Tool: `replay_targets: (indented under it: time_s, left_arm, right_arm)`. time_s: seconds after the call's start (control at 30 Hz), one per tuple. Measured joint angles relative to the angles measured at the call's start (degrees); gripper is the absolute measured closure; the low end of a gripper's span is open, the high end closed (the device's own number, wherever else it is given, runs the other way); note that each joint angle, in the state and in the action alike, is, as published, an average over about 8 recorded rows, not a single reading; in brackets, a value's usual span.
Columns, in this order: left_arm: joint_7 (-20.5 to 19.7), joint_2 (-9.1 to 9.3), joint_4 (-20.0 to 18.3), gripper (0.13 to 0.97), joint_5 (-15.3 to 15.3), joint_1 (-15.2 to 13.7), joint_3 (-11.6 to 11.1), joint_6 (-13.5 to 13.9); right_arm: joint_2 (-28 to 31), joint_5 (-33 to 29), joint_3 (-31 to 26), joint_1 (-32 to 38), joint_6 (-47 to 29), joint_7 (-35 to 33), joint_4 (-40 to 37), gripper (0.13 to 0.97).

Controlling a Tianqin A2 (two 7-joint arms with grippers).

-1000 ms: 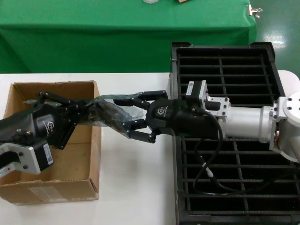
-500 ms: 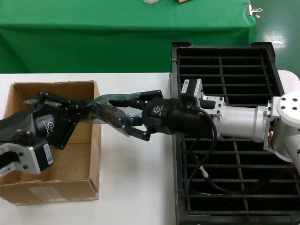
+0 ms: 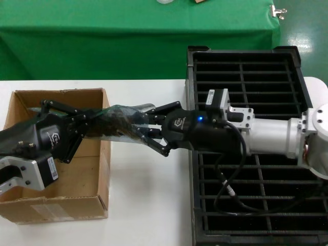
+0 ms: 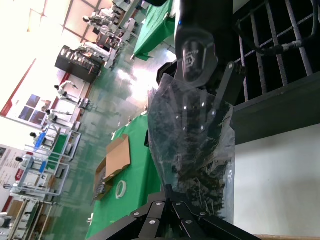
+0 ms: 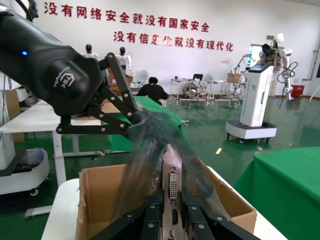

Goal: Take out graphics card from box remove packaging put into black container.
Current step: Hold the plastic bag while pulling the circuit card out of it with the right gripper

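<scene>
The crinkly packaging (image 3: 119, 123) hangs stretched between my two grippers, above the right wall of the box (image 3: 56, 210). My left gripper (image 3: 91, 124) is shut on the bag's end over the box; the left wrist view shows its jaws (image 4: 172, 192) pinching the packaging (image 4: 197, 150). My right gripper (image 3: 147, 129) is shut on the other end. In the right wrist view its jaws (image 5: 172, 202) clamp the silver bracket of the graphics card (image 5: 173, 175), with the bag draped around it. The black container (image 3: 246, 77) lies under the right arm.
A white table (image 3: 148, 205) carries the box and the tray. A table draped in green (image 3: 128, 36) stands behind. The right arm's black cable (image 3: 225, 189) loops over the tray's near slots.
My right gripper, open a second ago, reached left over the bag's end, shut on it and drew slightly right. The bag now lies stretched out. The left gripper kept still.
</scene>
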Motion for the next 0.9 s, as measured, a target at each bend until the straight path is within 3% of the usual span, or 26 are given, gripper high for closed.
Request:
replay_targets:
  time_s: [0.47, 0.9]
  left_arm:
    - [0.0, 0.0, 0.0, 0.958, 0.0, 0.0, 0.0, 0.0]
    - [-0.03, 0.0, 0.0, 0.958, 0.0, 0.0, 0.0, 0.0]
  right_arm:
    - [6.74, 1.07, 0.81, -3.91, -0.95, 4.01, 12.41, 0.905]
    - [21.44, 2.08, 4.67, -7.78, -2.25, 9.02, 29.91, 0.905]
